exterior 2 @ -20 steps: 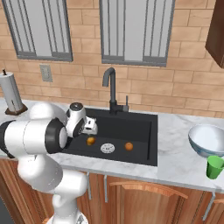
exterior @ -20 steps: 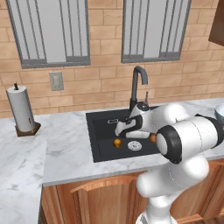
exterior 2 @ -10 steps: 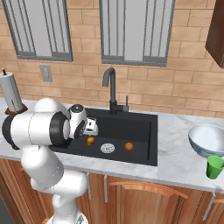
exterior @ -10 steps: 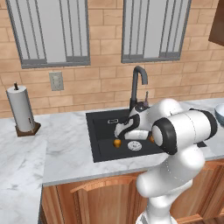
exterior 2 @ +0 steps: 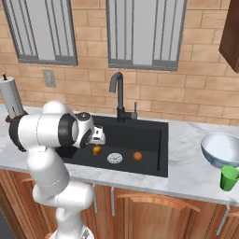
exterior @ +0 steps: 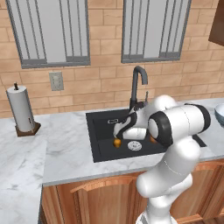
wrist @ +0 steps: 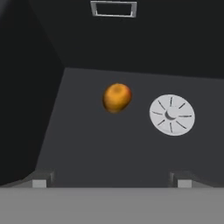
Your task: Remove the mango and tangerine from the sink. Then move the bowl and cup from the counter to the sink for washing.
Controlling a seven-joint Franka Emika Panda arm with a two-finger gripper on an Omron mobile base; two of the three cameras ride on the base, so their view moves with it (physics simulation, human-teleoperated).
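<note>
Gripper [wrist: 109, 181] jaws spread wide, nothing held, hanging over the black rectangular sink [exterior 2: 154, 161]. Small oval yellow-brown mango [wrist: 117, 98] lies on the basin floor ahead of the fingertips, beside the round silver drain disc [wrist: 172, 114]. Round bright orange tangerine [exterior 2: 137, 156] sits on the drain's other side.

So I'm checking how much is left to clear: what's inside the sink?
In the sink: the mango, the tangerine and the drain between them. The arm covers its left rear corner.
</note>
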